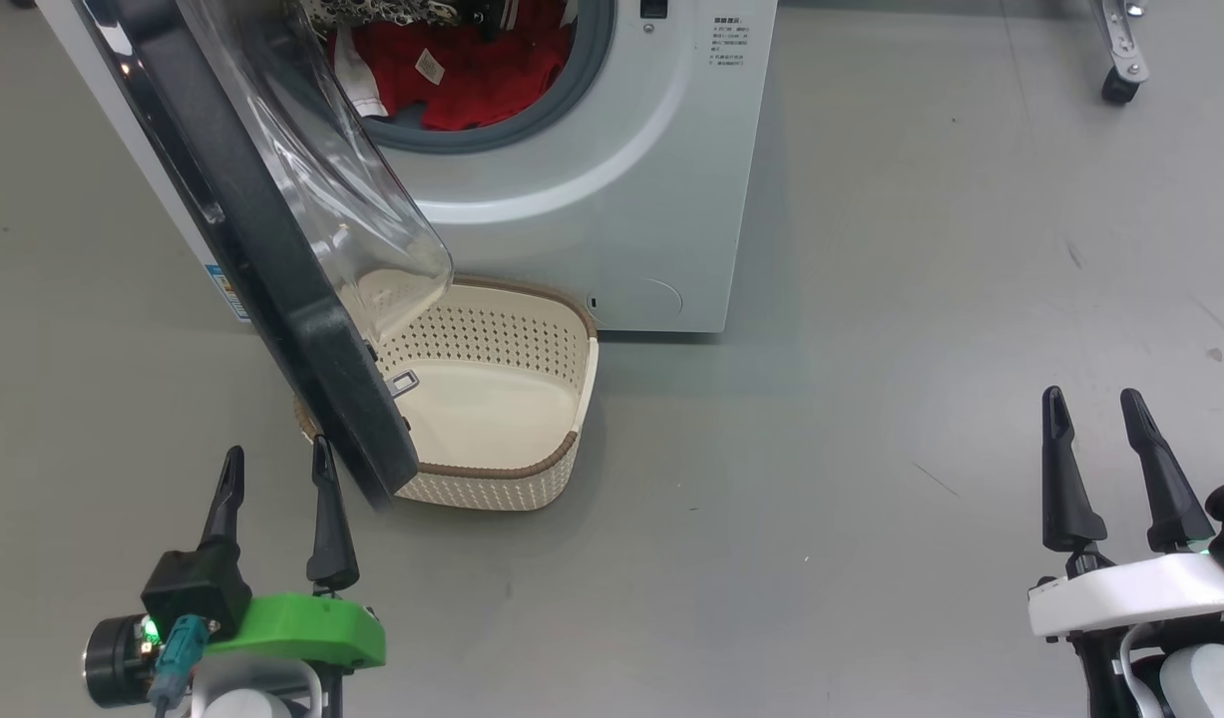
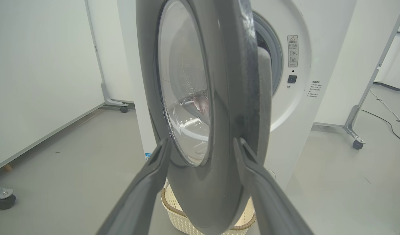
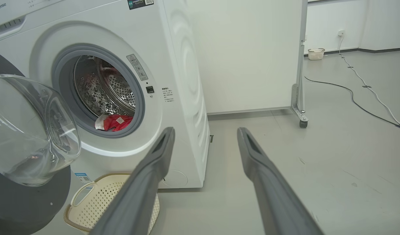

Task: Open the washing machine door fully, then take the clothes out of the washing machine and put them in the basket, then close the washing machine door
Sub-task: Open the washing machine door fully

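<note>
Both spread, empty: left gripper, right gripper; right wrist view adds steel drum above red clothes.

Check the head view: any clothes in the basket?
No, the basket is empty; the red clothes lie inside the washing machine.

The washing machine door sticks out toward us and blocks the left side of the washing machine. It hangs over the left part of the basket too. Our left gripper sits right by the door's edge. On the right, we have a clear way over the floor to the round hole and the clothes.
</note>
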`<state>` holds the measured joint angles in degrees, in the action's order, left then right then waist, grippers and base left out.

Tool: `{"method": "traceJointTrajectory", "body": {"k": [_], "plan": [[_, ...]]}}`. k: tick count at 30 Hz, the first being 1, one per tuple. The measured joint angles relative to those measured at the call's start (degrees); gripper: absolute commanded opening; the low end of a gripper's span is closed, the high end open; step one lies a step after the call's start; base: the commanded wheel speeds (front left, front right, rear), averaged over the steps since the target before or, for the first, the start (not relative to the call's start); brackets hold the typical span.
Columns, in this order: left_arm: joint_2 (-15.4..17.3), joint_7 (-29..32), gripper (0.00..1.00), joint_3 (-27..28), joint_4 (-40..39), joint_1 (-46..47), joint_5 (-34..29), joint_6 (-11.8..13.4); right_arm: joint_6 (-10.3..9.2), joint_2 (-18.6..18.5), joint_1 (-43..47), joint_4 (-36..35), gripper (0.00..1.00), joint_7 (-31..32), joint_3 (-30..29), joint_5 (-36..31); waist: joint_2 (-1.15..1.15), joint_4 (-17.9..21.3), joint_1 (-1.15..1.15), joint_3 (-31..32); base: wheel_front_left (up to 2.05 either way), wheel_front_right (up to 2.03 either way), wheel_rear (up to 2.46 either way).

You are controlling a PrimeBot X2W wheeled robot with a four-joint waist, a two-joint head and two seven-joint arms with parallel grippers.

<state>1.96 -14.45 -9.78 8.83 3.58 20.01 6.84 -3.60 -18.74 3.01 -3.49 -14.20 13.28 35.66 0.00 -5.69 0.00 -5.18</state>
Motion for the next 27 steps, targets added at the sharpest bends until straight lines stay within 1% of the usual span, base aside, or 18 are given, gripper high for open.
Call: {"method": "traceJointTrajectory", "body": {"k": [4, 6, 17, 18, 19, 20, 21, 27], "plan": [[0.0, 0.0, 1.0, 0.0, 0.0, 0.0, 0.0, 0.0, 0.03, 0.3, 0.1, 0.0, 1.0, 0.0, -0.2, 0.0, 0.0, 0.0, 0.0, 0.1, 0.0, 0.0, 0.0], [0.0, 0.0, 1.0, 0.0, 0.0, 0.0, 0.0, 0.0, 0.52, 0.3, 0.2, 0.0, 1.0, 0.0, -0.3, -0.2, 0.0, 0.0, 0.0, 0.1, 0.0, 0.0, 0.0], [0.0, 0.0, 1.0, -0.2, 0.0, 0.0, 0.0, 0.0, 1.02, 0.8, 1.0, 0.0, 1.0, 0.0, -0.8, -0.6, 0.0, -0.2, 0.0, 0.1, 0.0, 0.0, 0.0], [0.0, 0.0, 0.96, -0.2, 0.1, 0.0, 0.0, 0.0, 1.1, 0.8, 1.0, 0.1, 1.0, 0.0, -0.9, -0.7, 0.0, -0.2, 0.0, 0.1, 0.0, 0.0, 0.0], [0.0, 0.0, 0.52, -0.3, 0.1, 0.0, 0.0, 0.0, 1.16, 0.8, 1.0, 0.1, 1.0, 0.0, -1.0, -0.9, 0.0, -0.2, 0.0, 0.1, 0.0, 0.0, 0.0], [0.0, 0.0, 0.44, -0.4, 0.1, 0.0, 0.0, 0.0, 1.18, 0.9, 1.0, 0.1, 1.0, 0.0, -1.0, -0.9, 0.0, -0.3, 0.0, 0.1, 0.0, 0.0, 0.0], [0.0, 0.0, 0.0, -0.6, 0.2, 0.0, 0.0, 0.0, 1.18, 1.0, 1.0, 0.1, 1.0, 0.0, -1.1, -1.0, 0.0, -0.3, 0.0, 0.1, 0.0, 0.0, 0.0], [0.0, 0.0, 0.0, -1.4, 0.5, 0.0, 0.0, 0.0, 1.53, 1.2, 1.0, 0.2, 1.0, 0.0, -1.4, -1.0, 0.0, -0.4, 0.0, 0.1, 0.0, 0.0, 0.0]]}}
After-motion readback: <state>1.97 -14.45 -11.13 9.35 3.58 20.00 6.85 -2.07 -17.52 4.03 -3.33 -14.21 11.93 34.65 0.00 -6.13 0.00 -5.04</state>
